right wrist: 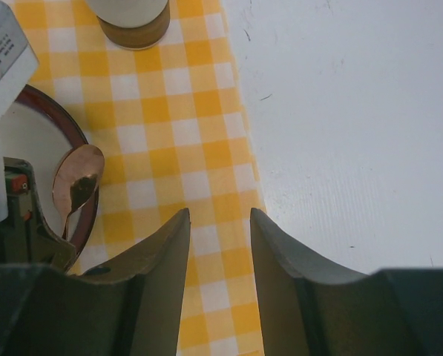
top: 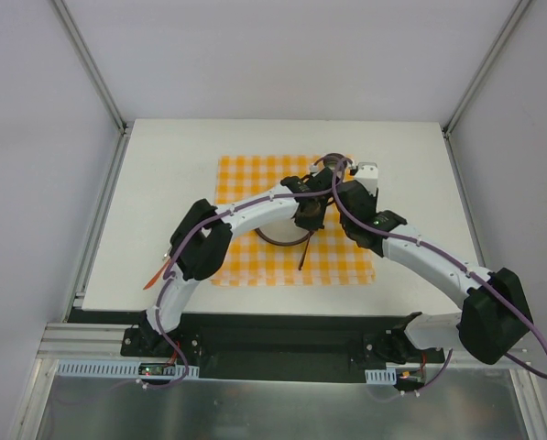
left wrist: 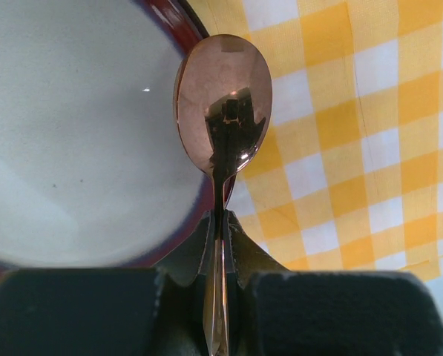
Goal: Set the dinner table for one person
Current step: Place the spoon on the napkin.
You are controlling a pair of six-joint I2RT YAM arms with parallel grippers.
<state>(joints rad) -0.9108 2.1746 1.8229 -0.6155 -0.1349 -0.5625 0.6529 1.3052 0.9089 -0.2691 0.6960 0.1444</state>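
Your dinner table [top: 163, 174] spreads white beneath both arms, its bare top showing just right of your right gripper [right wrist: 220, 222], whose jaws stand partly open and empty over the right edge of the checkered mat [right wrist: 169, 133]. On that mat sits the plate [left wrist: 73, 133]. Your left gripper [left wrist: 221, 226] is clamped tight on the handle of a copper spoon [left wrist: 223, 104], whose bowl is over the plate's right rim.

Top external: fixed high behind the near edge of the dinner table [top: 163, 183], looking steeply down. It takes in the whole top from far off, with the checkered mat [top: 246, 179] mid-frame. Left wrist: very close over the mat, looking along a spoon [left wrist: 225, 104] at the plate [left wrist: 80, 133] rim. Right wrist: low over the mat's right edge, facing down. Both wrist views share the spoon, plate rim and mat.
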